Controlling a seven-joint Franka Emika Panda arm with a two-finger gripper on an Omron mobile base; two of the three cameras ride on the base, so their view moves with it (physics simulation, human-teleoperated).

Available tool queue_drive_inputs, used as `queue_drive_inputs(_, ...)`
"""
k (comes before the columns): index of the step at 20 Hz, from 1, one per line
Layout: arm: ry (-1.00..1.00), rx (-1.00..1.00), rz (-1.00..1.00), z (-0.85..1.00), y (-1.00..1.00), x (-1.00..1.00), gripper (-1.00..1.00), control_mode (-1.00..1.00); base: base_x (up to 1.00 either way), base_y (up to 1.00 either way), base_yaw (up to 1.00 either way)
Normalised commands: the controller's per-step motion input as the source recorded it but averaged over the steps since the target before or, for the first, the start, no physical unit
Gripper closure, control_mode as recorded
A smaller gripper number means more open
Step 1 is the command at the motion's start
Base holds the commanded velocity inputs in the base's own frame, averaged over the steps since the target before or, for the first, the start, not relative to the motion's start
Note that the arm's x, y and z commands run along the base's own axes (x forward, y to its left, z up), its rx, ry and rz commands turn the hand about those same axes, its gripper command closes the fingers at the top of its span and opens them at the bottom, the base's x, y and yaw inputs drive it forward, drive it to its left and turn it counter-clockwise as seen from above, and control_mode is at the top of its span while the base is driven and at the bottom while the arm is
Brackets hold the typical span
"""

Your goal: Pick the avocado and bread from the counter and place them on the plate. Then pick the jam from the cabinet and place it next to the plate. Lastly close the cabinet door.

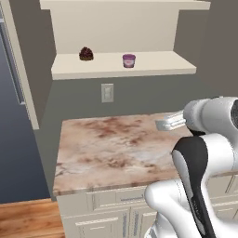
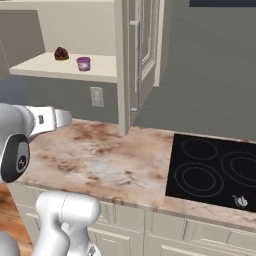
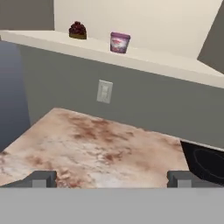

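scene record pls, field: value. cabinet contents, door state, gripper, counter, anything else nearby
cabinet: open, lower shelf visible
jam: on the shelf, upright, right of the dark lump
dark lump: on the same shelf, apart from the jam
cabinet door: swung open, handle facing the camera in the right base view
gripper: open, nothing between the fingers, above the counter
counter: bare marbled top in front of the arm
cooktop: black, set into the counter right of the arm
wall outlet: below the shelf

Cabinet (image 1: 153,69) shelf carries jam (image 1: 128,60) beside a dark brown cupcake (image 1: 86,54)
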Motion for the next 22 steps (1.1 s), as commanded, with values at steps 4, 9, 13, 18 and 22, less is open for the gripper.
queue_drive_inputs(4, -0.29, 0.0, 0.17, 0.13, 0.0, -0.01, -1.0, -1.0, 0.0, 0.0, 0.0)
queue_drive_inputs(9, -0.19, 0.0, 0.08, 0.13, 0.02, 0.0, -1.0, -1.0, 0.0, 0.0, 0.0)
queue_drive_inputs(13, -0.01, 0.0, 0.0, 0.21, 0.12, 0.0, -1.0, -1.0, 0.0, 0.0, 0.0)
queue_drive_inputs(18, 0.0, 0.0, 0.0, 0.3, 0.05, 0.0, -1.0, -1.0, 0.0, 0.0, 0.0)
queue_drive_inputs(22, 0.01, 0.01, 0.0, 0.28, 0.0, 0.0, -1.0, -1.0, 0.0, 0.0, 0.0)
